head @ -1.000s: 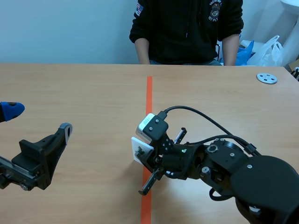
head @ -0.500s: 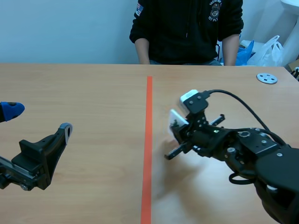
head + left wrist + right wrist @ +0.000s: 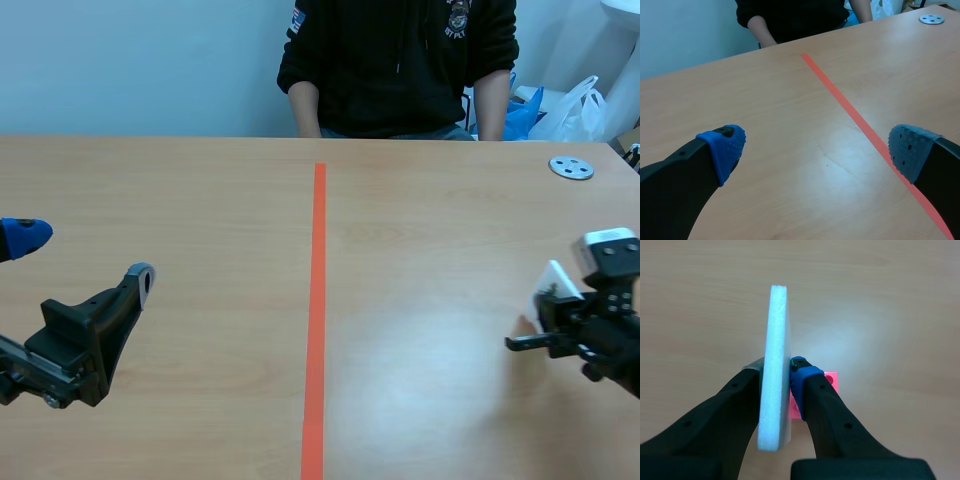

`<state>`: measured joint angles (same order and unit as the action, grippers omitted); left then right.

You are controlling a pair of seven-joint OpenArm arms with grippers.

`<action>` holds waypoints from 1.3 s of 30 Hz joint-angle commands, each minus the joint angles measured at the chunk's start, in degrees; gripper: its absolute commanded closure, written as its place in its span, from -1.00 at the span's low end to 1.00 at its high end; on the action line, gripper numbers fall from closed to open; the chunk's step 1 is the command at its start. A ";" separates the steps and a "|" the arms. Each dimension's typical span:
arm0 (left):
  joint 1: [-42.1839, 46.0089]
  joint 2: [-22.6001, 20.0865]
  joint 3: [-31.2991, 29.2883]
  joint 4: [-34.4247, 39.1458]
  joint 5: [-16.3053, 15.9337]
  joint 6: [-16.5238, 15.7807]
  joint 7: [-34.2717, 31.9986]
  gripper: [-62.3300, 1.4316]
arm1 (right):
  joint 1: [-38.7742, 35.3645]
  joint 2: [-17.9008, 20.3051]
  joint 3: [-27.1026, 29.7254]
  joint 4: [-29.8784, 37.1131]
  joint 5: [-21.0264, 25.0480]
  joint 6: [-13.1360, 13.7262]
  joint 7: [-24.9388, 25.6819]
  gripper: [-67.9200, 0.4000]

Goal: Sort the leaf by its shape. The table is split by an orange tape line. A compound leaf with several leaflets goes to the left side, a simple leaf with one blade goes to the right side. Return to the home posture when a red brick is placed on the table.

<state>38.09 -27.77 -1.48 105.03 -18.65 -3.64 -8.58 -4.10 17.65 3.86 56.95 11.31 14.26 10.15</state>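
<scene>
My right gripper [image 3: 776,371] is shut on a white foam card [image 3: 775,390], seen edge-on between its pads, so the card's face and any leaf on it are hidden. In the scene view that gripper [image 3: 545,322] holds the card [image 3: 556,284] upright low over the table's right side, near the right edge. A small pink-red block [image 3: 829,381] shows on the table just behind the right finger. My left gripper [image 3: 85,258] hangs open at the lower left with nothing between its blue pads [image 3: 722,147].
The orange tape line [image 3: 318,300] runs down the table's middle and ahead of the left gripper [image 3: 817,150]. A round metal disc [image 3: 571,168] lies at the far right. A person in a black top [image 3: 400,60] sits across the table.
The right arm has swung from over the tape line across to the table's right side, carrying the white card with it. The left arm has not moved.
</scene>
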 commanded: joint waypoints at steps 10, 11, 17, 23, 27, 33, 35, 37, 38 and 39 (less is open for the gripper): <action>-0.02 0.26 -0.04 0.76 -0.20 -0.11 -0.94 -0.97 | -6.54 1.88 11.58 0.85 5.84 -1.49 1.88 0.88; -0.02 0.26 -0.04 0.76 -0.20 -0.11 -0.96 -0.97 | -6.93 1.86 12.02 0.85 5.86 -1.99 2.03 0.88; -0.02 0.26 -0.04 0.76 -0.20 -0.11 -0.96 -0.97 | -8.94 1.86 12.74 0.85 5.88 -4.92 2.71 0.88; -0.02 0.26 -0.04 0.76 -0.20 -0.11 -0.96 -0.97 | -9.27 1.84 12.85 0.85 5.88 -5.75 1.51 0.54; -0.02 0.26 -0.04 0.76 -0.20 -0.11 -0.96 -0.97 | -9.27 1.86 12.98 0.85 5.88 -5.70 1.14 0.04; -0.02 0.26 -0.04 0.76 -0.20 -0.11 -0.96 -0.97 | -9.27 1.86 12.98 0.92 7.37 -5.70 1.20 -0.34; -0.02 0.24 -0.04 0.76 -0.20 -0.11 -0.96 -0.97 | -9.55 1.86 12.98 1.44 7.41 -5.68 1.18 -0.46; -0.02 0.24 -0.04 0.76 -0.20 -0.11 -0.94 -0.97 | -10.36 1.88 13.05 2.80 7.39 -5.70 1.16 -0.51; -0.02 0.24 -0.04 0.76 -0.20 -0.11 -0.92 -0.97 | -11.06 1.86 13.25 3.98 7.39 -5.70 1.07 -0.52; -0.02 0.24 -0.04 0.76 -0.20 -0.11 -0.92 -0.97 | -11.85 1.86 13.57 5.35 7.39 -5.68 1.07 -0.52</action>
<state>38.09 -27.79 -1.48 105.03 -18.65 -3.64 -8.58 -15.29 18.57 16.19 59.51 18.31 8.60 10.46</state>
